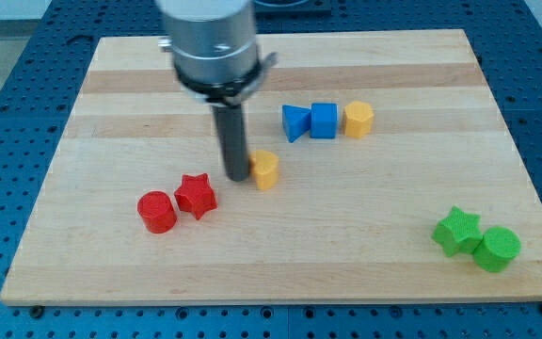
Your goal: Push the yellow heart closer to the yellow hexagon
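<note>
The yellow heart (266, 170) lies near the middle of the wooden board (111, 122). The yellow hexagon (358, 120) lies up and to the right of it, at the right end of a row with two blue blocks. My tip (238, 176) is down on the board, touching the heart's left side. The rod rises from it to the grey arm housing (210, 42) at the view's top.
A blue cube (324, 121) and a blue angular block (295, 122) sit just left of the hexagon. A red star (196, 196) and a red cylinder (157, 212) lie at lower left. A green star (457, 231) and a green cylinder (497, 250) lie at lower right.
</note>
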Controlling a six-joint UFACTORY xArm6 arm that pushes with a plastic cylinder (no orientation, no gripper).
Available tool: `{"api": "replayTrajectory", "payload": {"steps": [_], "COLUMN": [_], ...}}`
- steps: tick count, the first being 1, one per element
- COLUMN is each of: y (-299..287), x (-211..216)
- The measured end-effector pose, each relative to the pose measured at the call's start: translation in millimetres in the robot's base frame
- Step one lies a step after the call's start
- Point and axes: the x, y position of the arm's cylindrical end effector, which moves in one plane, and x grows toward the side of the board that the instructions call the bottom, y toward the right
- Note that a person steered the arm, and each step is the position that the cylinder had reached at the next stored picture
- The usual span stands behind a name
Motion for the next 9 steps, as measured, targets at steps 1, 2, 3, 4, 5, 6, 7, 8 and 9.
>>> {"api": "replayTrajectory", "payload": {"steps": [1, 2, 3, 4, 5, 6, 7, 8, 9], "y": [60.7, 101.1, 74.5, 36.8, 30.2, 38.9, 80.8, 99.2, 100.3], "x": [-4.5, -5.2, 1.3, 27.3, 45.9, 46.9, 46.9, 46.9, 40.9]}}
